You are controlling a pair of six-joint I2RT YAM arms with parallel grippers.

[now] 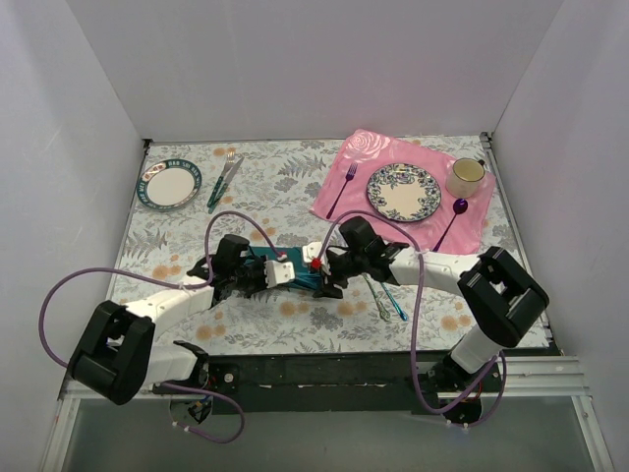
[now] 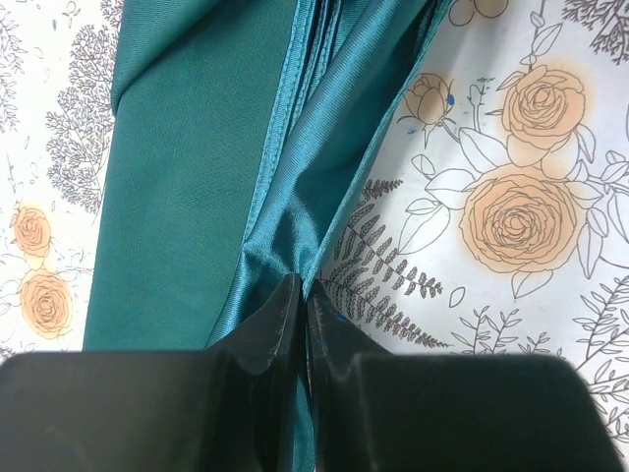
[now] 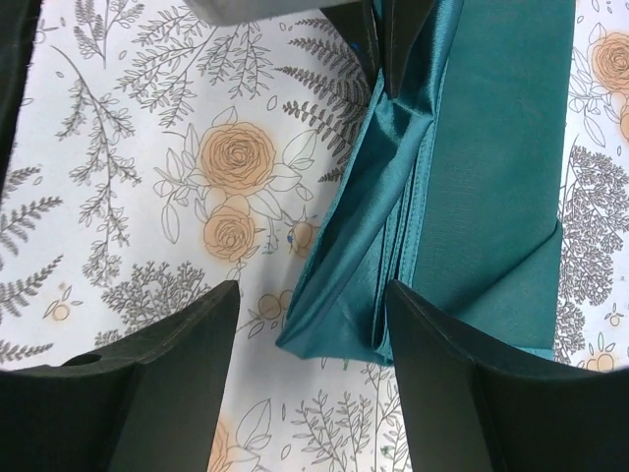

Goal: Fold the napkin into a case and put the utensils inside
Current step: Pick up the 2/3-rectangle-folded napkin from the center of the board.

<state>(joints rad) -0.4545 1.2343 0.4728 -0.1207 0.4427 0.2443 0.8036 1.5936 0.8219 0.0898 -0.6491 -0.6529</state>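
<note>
Utensils: loose on the desk, toward its front edge.
Left tool: clamped on the napkin, mid-desk, at its shiny folded edge.
Right tool: jaws apart, straddling the folded end, gripping nothing.
Risk: a one-sided pull could drag the layers open.

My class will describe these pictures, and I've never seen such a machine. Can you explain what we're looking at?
Two robot arms are bolted to a table. One picture looks down from above; the other two come from cameras on the wrists. The left fingers are pinched shut on the folded teal napkin; the right fingers stand open over its end. Two shiny utensils lie beside it on the table. Further back lies a pink placemat with a place setting.
</note>
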